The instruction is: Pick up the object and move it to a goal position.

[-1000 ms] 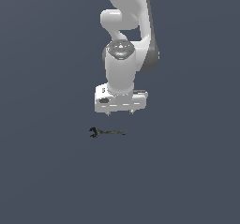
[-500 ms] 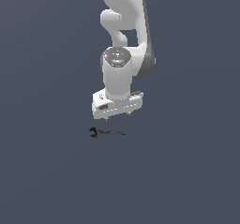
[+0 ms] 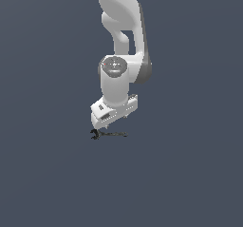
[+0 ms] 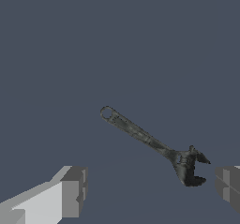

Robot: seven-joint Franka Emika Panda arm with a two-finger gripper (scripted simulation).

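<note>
Wrist view: wrench (image 4: 154, 145) between spread fingers (image 4: 72, 190).

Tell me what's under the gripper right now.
The wrench lies flat on the floor, between the open fingers, untouched. In the exterior view the gripper hangs just above the wrench's head.

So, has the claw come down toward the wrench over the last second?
Yes. In the exterior view the claw has dropped closer to the wrench, which lies where it was on the floor; it now hangs just above it, open.
</note>
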